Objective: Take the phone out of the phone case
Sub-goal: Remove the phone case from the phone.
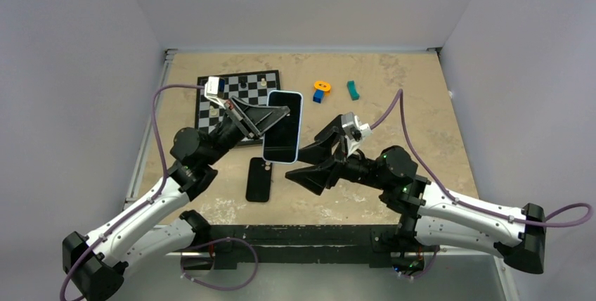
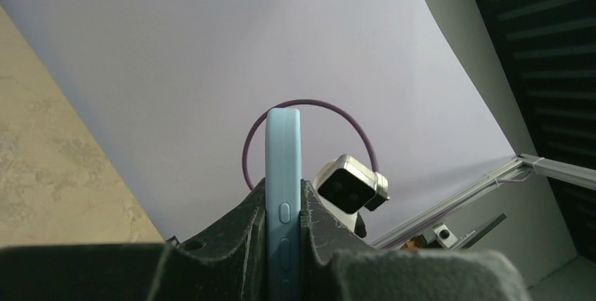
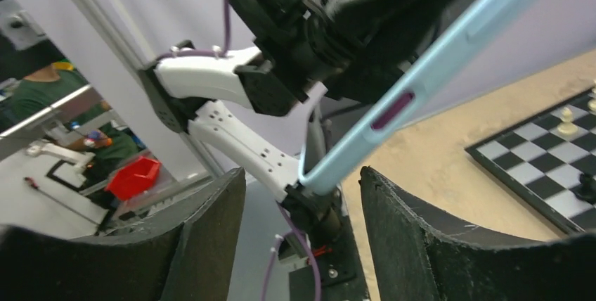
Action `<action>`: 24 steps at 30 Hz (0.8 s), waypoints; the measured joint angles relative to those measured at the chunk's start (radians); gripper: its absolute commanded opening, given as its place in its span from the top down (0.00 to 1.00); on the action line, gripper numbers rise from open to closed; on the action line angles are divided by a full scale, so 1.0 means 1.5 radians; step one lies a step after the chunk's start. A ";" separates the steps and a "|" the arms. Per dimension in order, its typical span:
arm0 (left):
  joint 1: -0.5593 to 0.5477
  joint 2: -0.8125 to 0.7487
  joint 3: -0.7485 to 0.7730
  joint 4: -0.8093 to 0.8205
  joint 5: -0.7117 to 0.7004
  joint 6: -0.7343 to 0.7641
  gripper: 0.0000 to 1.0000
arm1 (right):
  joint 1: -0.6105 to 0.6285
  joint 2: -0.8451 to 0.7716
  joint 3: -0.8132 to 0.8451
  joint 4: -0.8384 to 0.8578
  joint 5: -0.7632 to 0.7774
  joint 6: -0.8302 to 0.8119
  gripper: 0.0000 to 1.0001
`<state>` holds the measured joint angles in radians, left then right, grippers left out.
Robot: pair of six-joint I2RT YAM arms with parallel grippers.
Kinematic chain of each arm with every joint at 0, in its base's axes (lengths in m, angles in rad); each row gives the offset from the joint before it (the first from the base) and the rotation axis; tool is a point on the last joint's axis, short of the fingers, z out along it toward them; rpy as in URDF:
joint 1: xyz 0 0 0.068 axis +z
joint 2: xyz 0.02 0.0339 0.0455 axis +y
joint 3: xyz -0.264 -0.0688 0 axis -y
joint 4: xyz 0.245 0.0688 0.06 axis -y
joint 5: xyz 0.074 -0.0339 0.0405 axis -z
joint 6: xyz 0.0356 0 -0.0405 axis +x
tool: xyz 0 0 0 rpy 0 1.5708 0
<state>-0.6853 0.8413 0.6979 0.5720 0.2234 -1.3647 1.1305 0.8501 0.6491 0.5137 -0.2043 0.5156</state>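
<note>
Left pincer (image 1: 271,118) clamped across the faces of the phone (image 1: 284,131), pale-blue case (image 2: 282,174) on, held off the surface (image 1: 393,90), long axis near-to-far. Right pincer (image 1: 311,158) agape just beside its near end; lower corner points into that gap. Right arm looks placed to peel.

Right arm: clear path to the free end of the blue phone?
Probably yes: right gripper open, aimed at the free end of the blue phone, nothing between; left gripper clamps it higher up.

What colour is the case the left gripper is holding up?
Light blue. The phone case shows best edge-on in the left wrist view.
</note>
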 measured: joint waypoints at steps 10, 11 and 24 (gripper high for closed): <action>0.002 -0.010 0.009 -0.011 0.042 0.012 1.00 | -0.036 0.023 0.032 -0.001 -0.099 0.036 0.57; 0.002 -0.010 0.009 -0.010 0.045 0.011 1.00 | -0.039 0.027 0.032 -0.001 -0.106 0.038 0.57; 0.003 -0.010 0.019 -0.011 0.064 0.011 1.00 | -0.067 0.042 0.035 0.026 -0.152 0.056 0.75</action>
<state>-0.6807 0.8265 0.7258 0.5556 0.3191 -1.3483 1.0306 0.9138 0.7021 0.5526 -0.4324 0.6003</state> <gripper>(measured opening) 0.206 0.327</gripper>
